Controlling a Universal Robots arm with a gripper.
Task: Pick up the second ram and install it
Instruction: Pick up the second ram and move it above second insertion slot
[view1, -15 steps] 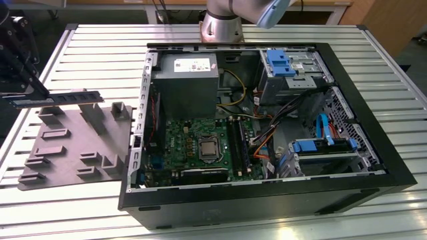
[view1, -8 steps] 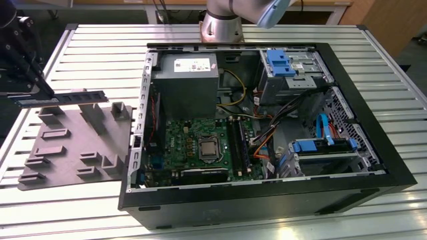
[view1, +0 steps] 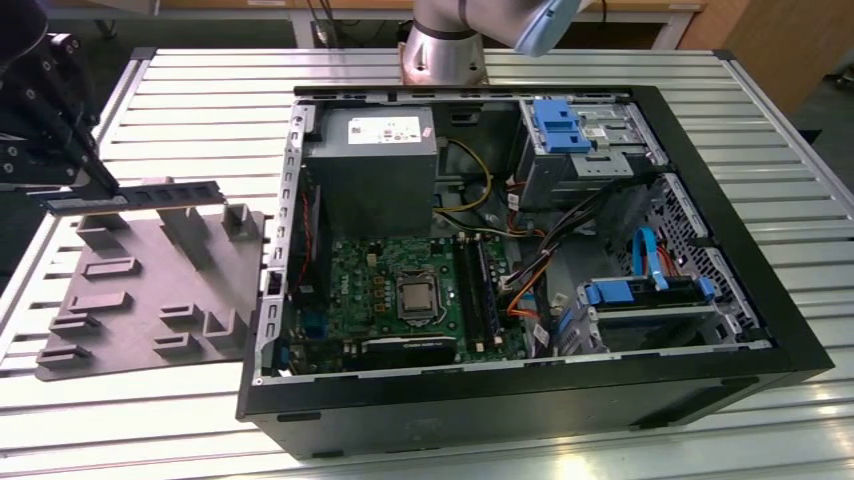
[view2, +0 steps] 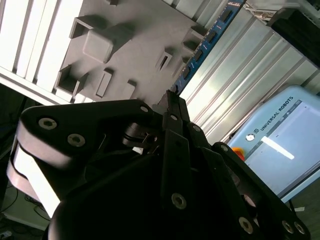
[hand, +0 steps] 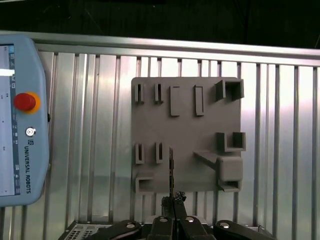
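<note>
Exterior view: one hand (view1: 94, 188) clenched on one memory stick (view1: 154, 192), held level over one grey tray (view1: 134, 300) on slatted bench (view1: 187, 90). Cannot tell whether stick touches tray. One open computer case (view1: 534, 405) stands just beside tray, at exterior view's right. Both wrist views add one control pendant (hand: 20, 150) on bench near tray, with one red button (hand: 25, 101) and dark lettering. First wrist view shows stick edge-on between fingertips.
</note>
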